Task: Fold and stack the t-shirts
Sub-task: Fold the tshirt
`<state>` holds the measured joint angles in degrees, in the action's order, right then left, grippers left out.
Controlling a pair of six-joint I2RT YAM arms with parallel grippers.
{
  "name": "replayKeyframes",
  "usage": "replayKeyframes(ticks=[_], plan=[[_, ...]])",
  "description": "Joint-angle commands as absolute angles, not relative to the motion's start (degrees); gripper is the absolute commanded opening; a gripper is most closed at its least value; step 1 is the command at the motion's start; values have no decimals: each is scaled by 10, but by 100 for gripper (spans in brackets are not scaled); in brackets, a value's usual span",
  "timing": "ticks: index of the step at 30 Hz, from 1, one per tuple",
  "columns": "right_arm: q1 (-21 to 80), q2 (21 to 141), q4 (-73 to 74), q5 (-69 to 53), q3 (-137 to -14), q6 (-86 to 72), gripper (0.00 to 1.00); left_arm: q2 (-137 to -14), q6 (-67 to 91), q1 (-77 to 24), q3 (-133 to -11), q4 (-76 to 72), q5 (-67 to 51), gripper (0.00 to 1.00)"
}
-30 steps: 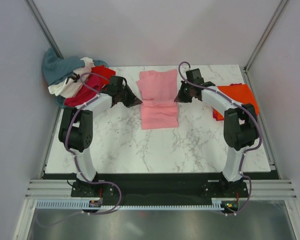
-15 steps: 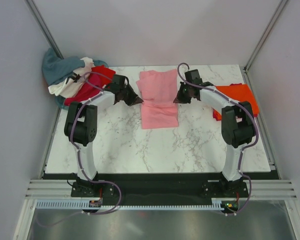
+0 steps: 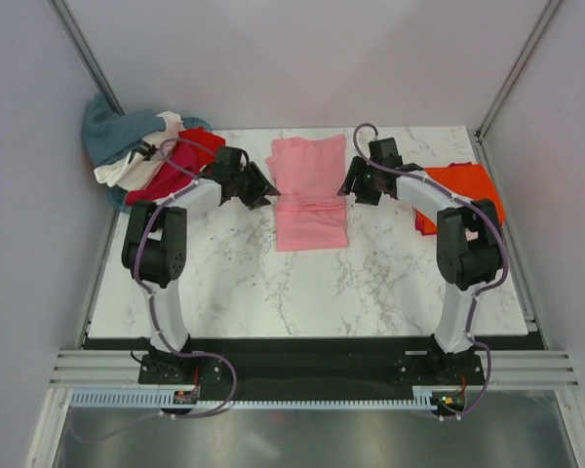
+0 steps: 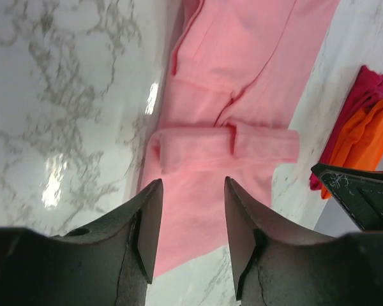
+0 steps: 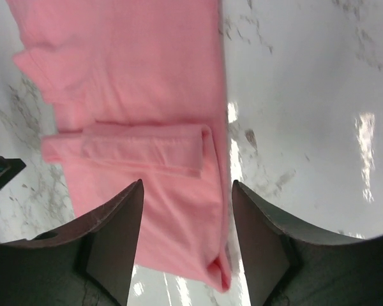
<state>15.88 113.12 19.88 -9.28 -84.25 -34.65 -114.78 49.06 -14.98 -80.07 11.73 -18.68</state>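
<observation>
Two hands, left hand (image 3: 263,188), right hand (image 3: 350,185), one pink t-shirt (image 3: 310,210), one orange t-shirt (image 3: 464,181), one shirt heap (image 3: 136,156)

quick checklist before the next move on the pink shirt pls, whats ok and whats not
1. Left tool free of cloth: ok, its jaws stand open with nothing between them.
2. Right tool free of cloth: ok, open and empty.
3. Pink t-shirt lying flat on the table, between the two tools: ok.
4. Fold finished: not ok, the shirt lies long, with one narrow band turned across its middle.
5. Stack spot ready: ok, the orange t-shirt lies folded at the right edge.
6. Layers underneath lined up: cannot tell, they are hidden.
</observation>
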Motion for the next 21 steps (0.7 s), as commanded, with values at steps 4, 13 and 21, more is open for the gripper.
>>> replayKeyframes(ticks=[4, 13, 21], plan=[[162, 1024, 143, -131, -700, -318, 63, -1035, 449, -180, -687, 116, -176, 49], [185, 1006, 129, -142, -643, -291, 53, -1020, 435, -197, -622, 103, -172, 42], [190, 1031, 131, -143, -656, -281, 49, -1044, 426, -198, -622, 101, -176, 41]])
